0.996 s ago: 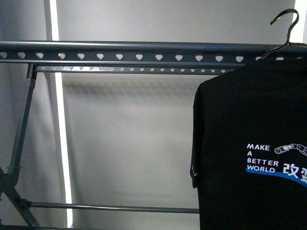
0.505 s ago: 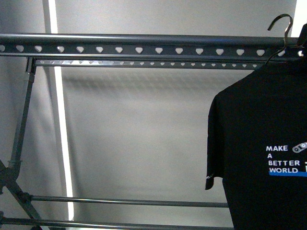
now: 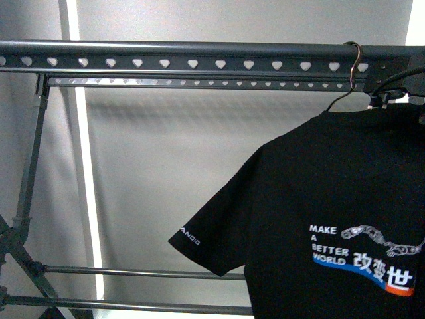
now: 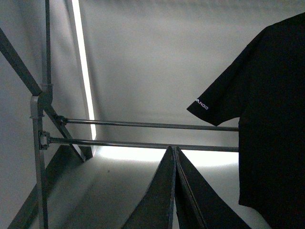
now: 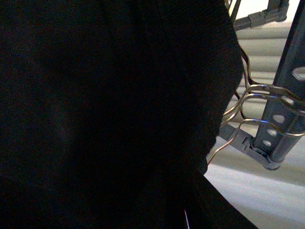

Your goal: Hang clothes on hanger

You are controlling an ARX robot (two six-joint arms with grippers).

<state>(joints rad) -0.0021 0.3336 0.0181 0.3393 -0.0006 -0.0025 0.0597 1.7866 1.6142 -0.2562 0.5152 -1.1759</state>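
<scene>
Toward the rail's point(image 3: 199, 65) right end: one black T-shirt point(image 3: 339, 219), wire hook point(image 3: 353, 60) over the bar but hanging tilted; right gripper up against the shirt, its jaws' state indeterminable.

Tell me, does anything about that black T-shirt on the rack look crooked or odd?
Yes, slightly. The black T-shirt hangs tilted: its sleeve flares out sideways instead of drooping. Its wire hook sits over the heart-holed rail near the far right end. No tear or stain shows.
</scene>
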